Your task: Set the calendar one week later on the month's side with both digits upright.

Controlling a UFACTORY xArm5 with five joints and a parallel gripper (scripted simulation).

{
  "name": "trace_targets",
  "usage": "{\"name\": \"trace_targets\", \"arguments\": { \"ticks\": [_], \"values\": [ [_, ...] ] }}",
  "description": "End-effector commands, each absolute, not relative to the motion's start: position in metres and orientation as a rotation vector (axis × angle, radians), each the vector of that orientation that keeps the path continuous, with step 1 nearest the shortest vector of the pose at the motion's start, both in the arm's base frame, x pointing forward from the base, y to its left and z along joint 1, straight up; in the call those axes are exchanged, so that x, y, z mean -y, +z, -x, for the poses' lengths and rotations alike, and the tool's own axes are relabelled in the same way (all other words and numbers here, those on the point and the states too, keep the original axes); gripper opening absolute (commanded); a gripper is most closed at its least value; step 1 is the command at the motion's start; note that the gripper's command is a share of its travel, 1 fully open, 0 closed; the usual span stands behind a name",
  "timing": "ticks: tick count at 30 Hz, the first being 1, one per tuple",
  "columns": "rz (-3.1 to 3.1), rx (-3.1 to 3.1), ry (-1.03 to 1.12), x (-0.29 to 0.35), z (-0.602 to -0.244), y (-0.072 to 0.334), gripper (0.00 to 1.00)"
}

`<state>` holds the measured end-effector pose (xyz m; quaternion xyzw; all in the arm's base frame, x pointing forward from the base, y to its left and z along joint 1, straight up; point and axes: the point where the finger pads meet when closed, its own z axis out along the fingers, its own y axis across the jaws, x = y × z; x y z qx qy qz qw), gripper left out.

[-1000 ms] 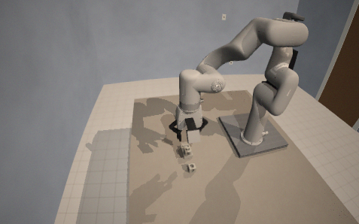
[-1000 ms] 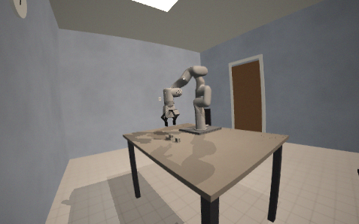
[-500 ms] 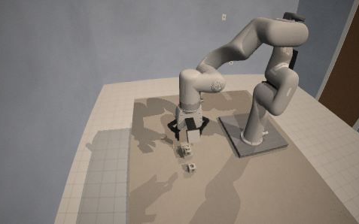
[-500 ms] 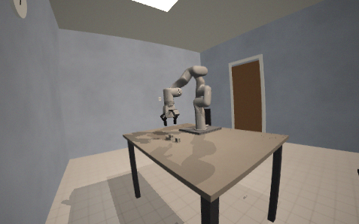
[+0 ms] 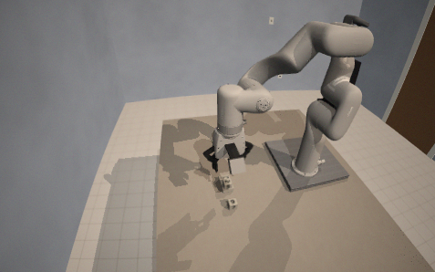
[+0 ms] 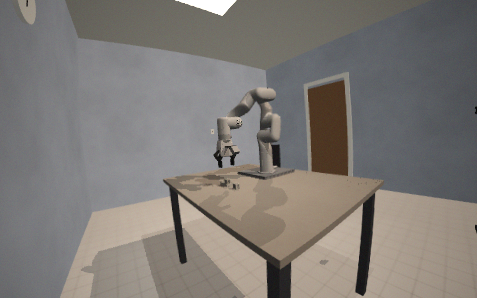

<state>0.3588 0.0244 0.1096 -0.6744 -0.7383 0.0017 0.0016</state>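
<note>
Fingers [image 5: 228,161] spread wide, holding nothing, hanging well above desk [image 5: 323,219]. Nearer cube [image 5: 225,182] sits just below fingers; second cube [image 5: 232,204] apart, farther forward. I can't make out tray. I judge next reach: straight down.

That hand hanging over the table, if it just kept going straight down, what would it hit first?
Probably the nearer cube; the open hand holds nothing, though depth is hard to judge.
</note>
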Motion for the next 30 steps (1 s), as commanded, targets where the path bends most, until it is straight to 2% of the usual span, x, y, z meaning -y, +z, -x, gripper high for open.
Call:
{"name": "trace_targets", "arguments": {
  "ticks": [1, 30],
  "values": [
    [1.977, 2.441, 0.001, -0.028, -0.360, 0.110, 1.00],
    [0.710, 3.059, 0.001, -0.054, -0.362, 0.104, 1.00]
  ]
}}
